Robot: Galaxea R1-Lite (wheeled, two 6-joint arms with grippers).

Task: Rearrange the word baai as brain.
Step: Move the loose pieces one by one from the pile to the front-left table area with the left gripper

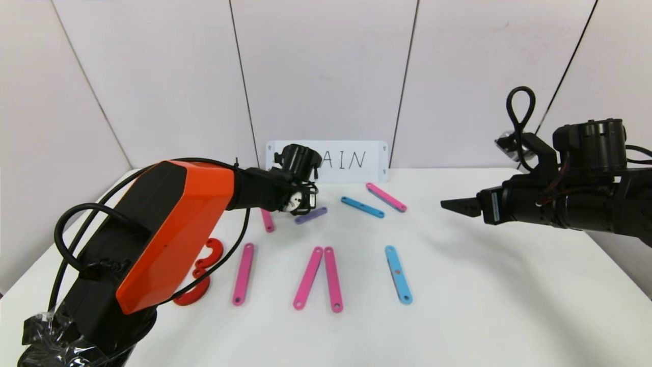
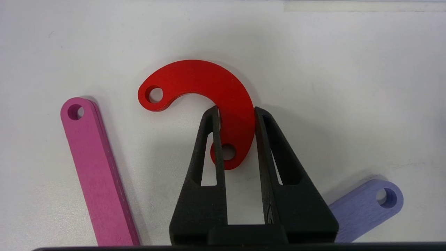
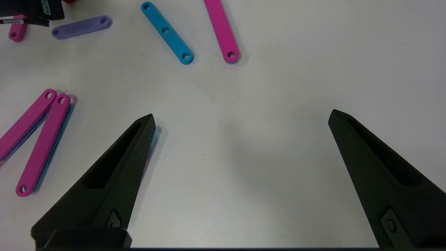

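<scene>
A red C-shaped curve (image 2: pixel 223 87) lies flat on the white table, and my left gripper (image 2: pixel 236 109) is shut on its lower limb, one finger on each edge. In the head view this gripper (image 1: pixel 304 204) is at the back of the table, in front of the card, and it hides the curve. A pink bar (image 2: pixel 97 174) and a purple bar (image 2: pixel 366 205) lie to either side of it. Of the word brain, the front row shows red curves (image 1: pixel 209 255), a pink bar (image 1: pixel 243 273), two pink bars joined in a peak (image 1: pixel 308 278) and a blue bar (image 1: pixel 398 274). My right gripper (image 1: pixel 453 205) hovers open at the right, holding nothing.
A white card (image 1: pixel 351 160) with handwritten letters leans on the back wall, partly hidden by my left wrist. Loose blue (image 1: pixel 362 207) and pink (image 1: pixel 386 197) bars lie in front of it. My left arm's orange link covers the front left of the table.
</scene>
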